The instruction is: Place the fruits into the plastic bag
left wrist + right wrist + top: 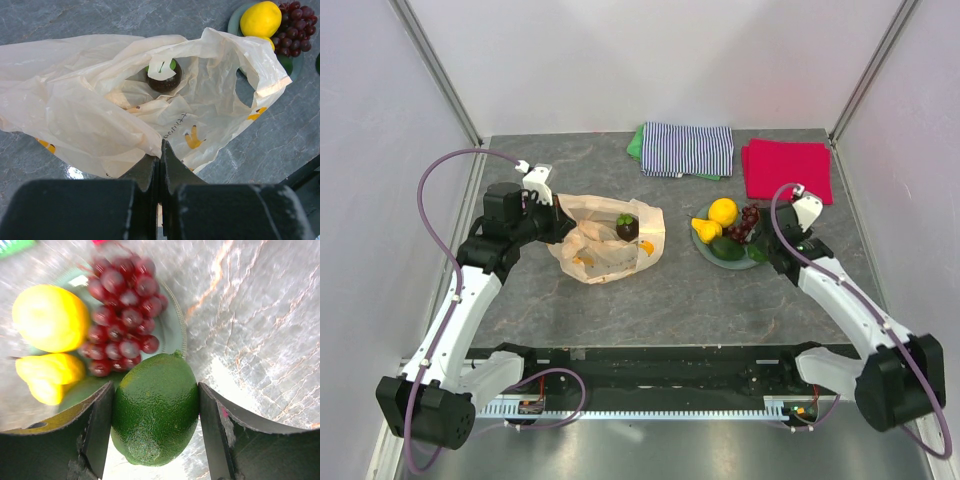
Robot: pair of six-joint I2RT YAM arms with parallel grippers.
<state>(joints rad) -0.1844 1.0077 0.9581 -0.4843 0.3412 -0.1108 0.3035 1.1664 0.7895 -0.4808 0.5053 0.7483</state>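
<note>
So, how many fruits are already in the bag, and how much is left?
Done: one dark fruit lies in the plastic bag, whose edge the left gripper pinches. In hand: the right gripper grips the green fruit at the plate. Left: lemon, pear, grapes and another green fruit there.

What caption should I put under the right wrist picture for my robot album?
Right gripper hugging a green avocado, with grapes, lemon and pear on the plate behind.

Plastic bag on my bench, fruit inside, plate right of it, avocado in my right end effector
</note>
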